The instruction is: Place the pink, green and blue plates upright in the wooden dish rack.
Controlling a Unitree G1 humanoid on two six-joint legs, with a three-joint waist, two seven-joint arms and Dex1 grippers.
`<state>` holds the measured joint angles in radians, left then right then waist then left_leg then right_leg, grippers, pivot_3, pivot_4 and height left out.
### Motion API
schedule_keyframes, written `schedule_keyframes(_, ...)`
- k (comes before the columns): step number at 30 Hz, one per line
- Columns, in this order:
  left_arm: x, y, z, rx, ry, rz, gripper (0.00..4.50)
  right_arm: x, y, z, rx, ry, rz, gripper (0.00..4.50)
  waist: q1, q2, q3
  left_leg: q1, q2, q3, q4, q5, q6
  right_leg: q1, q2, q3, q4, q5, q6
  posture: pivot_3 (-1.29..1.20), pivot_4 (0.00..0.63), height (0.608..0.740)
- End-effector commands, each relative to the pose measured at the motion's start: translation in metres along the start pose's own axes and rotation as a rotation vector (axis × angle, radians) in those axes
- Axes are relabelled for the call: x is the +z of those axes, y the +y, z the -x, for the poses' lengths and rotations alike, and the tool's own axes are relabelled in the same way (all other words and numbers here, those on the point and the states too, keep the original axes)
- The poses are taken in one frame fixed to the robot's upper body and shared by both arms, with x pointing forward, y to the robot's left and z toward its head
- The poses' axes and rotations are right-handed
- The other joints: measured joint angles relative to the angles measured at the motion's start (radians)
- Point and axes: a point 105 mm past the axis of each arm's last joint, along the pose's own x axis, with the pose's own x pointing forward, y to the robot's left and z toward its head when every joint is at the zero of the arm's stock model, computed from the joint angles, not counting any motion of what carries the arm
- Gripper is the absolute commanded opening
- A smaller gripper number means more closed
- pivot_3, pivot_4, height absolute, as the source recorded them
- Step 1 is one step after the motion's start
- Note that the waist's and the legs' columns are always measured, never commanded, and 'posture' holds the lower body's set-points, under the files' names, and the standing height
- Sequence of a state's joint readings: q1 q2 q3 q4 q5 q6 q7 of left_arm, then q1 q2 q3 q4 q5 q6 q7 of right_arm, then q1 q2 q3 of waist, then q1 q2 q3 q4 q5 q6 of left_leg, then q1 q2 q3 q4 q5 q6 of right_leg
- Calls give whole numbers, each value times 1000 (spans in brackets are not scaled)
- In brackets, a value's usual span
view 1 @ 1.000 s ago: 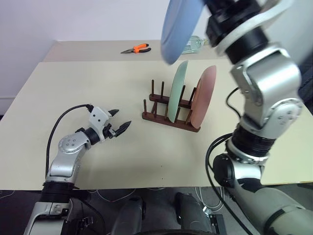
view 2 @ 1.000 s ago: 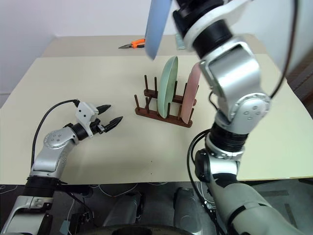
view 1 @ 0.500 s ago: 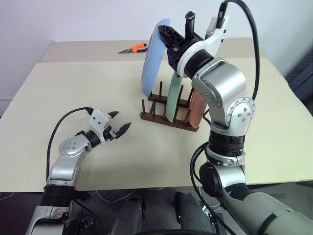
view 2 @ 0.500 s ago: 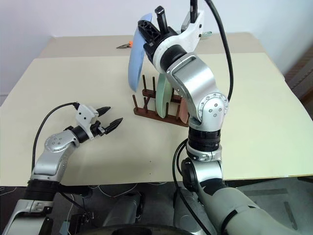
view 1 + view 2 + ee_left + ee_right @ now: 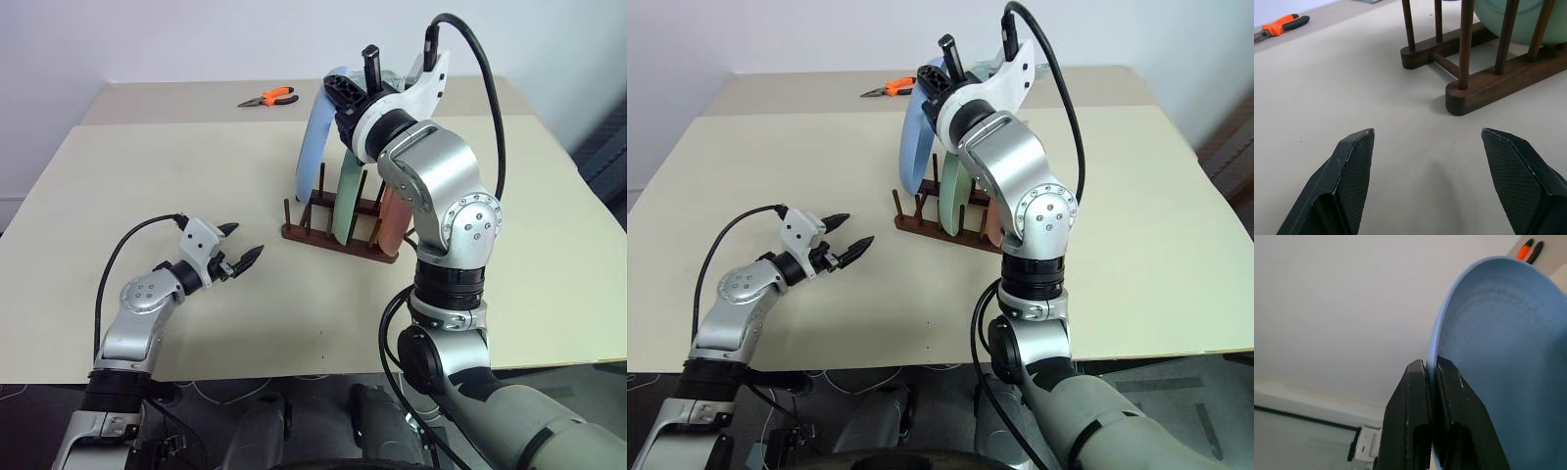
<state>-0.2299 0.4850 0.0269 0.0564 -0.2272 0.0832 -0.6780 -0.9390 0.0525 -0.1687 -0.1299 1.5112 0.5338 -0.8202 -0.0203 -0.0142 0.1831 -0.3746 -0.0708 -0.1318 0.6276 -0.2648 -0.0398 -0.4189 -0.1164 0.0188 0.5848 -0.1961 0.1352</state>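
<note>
Head pair high over the table (image 5: 147, 166), sharing the rack (image 5: 950, 227); wrist views close along each tool.

beige table (image 5: 147, 176), white wall (image 5: 196, 39)

Dish rack (image 5: 338, 233) stands on the counter (image 5: 147, 176) near its middle; green plate (image 5: 345, 201) upright in it, pink plate (image 5: 392, 220) upright in the slot to the green one's right. Blue plate (image 5: 312, 147) hangs on edge over the rack's left end, left of the green plate, its rim pinched in the right gripper (image 5: 1431, 377). Left gripper (image 5: 240, 257) sits low over the counter, left of and nearer than the rack; pliers (image 5: 268, 97) lie far back on the counter, behind the rack and to its left.
</note>
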Motion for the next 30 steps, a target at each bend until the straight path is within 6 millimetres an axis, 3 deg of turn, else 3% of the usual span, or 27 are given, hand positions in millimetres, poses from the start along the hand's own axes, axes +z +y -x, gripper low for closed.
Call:
schedule_keyframes(1, 14, -1, -2, -4, -45, -22, 3581, 4, 15, 1, 43, -14, 20, 329, 0, 0, 0, 0, 0, 0, 0, 0, 0, 0, 0, 0, 0, 0, 0, 0, 150, 740)
schedule_keyframes(3, 14, -1, -2, -5, -47, -20, 3581, 6, 17, 2, 53, -18, 36, 968, 0, 0, 0, 0, 0, 0, 0, 0, 0, 0, 0, 0, 0, 0, 0, 0, 150, 740)
schedule_keyframes(8, 14, -3, -1, -4, -47, -14, 3581, 9, 31, 4, 107, -26, 128, 3478, 0, 0, 0, 0, 0, 0, 0, 0, 0, 0, 0, 0, 0, 0, 0, 0, 150, 740)
schedule_keyframes(11, 14, -3, -2, -5, -47, -11, 3581, 14, 41, 7, 155, -46, 272, 3478, 0, 0, 0, 0, 0, 0, 0, 0, 0, 0, 0, 0, 0, 0, 0, 0, 150, 740)
schedule_keyframes(14, 15, -3, -3, -5, -50, -9, 3581, 26, 66, 18, 286, -92, 465, 3478, 3, 0, 0, 0, 0, 0, 0, 0, 0, 0, 0, 0, -1, 0, 0, 0, 150, 740)
schedule_keyframes(17, 15, -4, -6, -5, -53, -7, 3581, 49, 82, 39, 397, -175, 735, 3478, 9, 0, 0, -1, 0, 0, 1, 0, 0, 1, 0, 0, -1, 0, 0, 0, 150, 740)
schedule_keyframes(19, 16, -4, -3, -4, -55, -8, 3581, 74, 77, 57, 415, -226, 856, 3478, 9, -1, 0, -1, 0, 1, 1, 0, 0, 2, 0, -1, -3, 0, 0, 0, 150, 740)
schedule_keyframes(22, 14, -5, -1, -1, -50, -6, 3581, 127, 36, 87, 231, -333, 999, 3478, 11, -4, -2, 0, 0, 0, 1, 0, 1, 5, -1, -2, -6, -1, 1, 0, 150, 740)
schedule_keyframes(25, 13, -2, 3, 13, -41, -12, 3581, 165, -12, 128, 21, -316, 1227, 3478, 20, -4, -1, 0, -1, 1, 2, -1, 1, 7, -2, -2, -9, -3, -2, 0, 150, 740)
schedule_keyframes(27, 12, 4, 7, 40, -32, -16, 3581, 175, -56, 153, -121, -214, 1323, 3478, 27, -4, -1, -1, -1, 3, 1, -1, 2, 7, -3, -1, -9, -3, -1, 0, 150, 740)
schedule_keyframes(30, 10, 14, 14, 73, -16, -21, 3581, 162, -117, 179, -248, 15, 1417, 3478, 22, -3, -2, 1, 0, 4, 1, -1, 2, 7, -2, -1, -7, -3, -1, 0, 150, 740)
